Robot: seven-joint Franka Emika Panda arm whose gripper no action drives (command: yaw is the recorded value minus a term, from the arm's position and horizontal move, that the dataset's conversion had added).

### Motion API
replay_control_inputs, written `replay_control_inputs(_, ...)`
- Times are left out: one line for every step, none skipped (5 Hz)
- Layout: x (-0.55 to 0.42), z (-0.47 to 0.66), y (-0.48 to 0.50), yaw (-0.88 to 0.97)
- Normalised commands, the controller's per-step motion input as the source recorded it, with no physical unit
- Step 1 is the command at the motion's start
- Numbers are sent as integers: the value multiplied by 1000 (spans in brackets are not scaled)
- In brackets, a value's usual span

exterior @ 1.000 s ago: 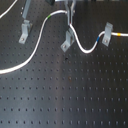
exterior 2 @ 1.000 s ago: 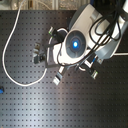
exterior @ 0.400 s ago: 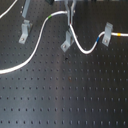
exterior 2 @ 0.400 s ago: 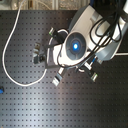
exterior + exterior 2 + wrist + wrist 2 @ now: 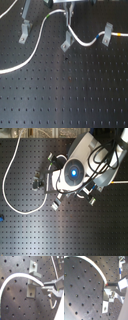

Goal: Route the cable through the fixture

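Observation:
The white cable (image 5: pixel 35 47) runs from the first exterior view's left edge up past a green band (image 5: pixel 47 18) to my gripper (image 5: pixel 69 16) at the top. From there it drops past the middle fixture (image 5: pixel 66 43) and sags across to the right fixture (image 5: pixel 106 35), with a blue band (image 5: pixel 96 37) and a yellow band (image 5: pixel 120 35). In the first wrist view my fingers (image 5: pixel 53 286) are shut on the cable (image 5: pixel 15 278) just beside a grey fixture (image 5: pixel 32 282). The second wrist view shows the same grip on the cable (image 5: pixel 97 269).
A third fixture (image 5: pixel 24 33) stands at the first exterior view's left. The black perforated board (image 5: pixel 65 95) fills the scene. In the second exterior view the arm (image 5: pixel 75 173) covers the middle, small fixtures (image 5: pixel 55 203) show around it, and the cable loops at left (image 5: pixel 7 178).
Almost nothing differs; the arm has shifted slightly and the cable sags less towards the right fixture, with the gripper still closed on the cable above the middle fixture.

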Motion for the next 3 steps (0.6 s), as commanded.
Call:
replay_control_inputs(-24, -1, 215, 0)
replay_control_inputs(10, 229, 93, 0)
replay_control_inputs(2, 656, 4, -191)
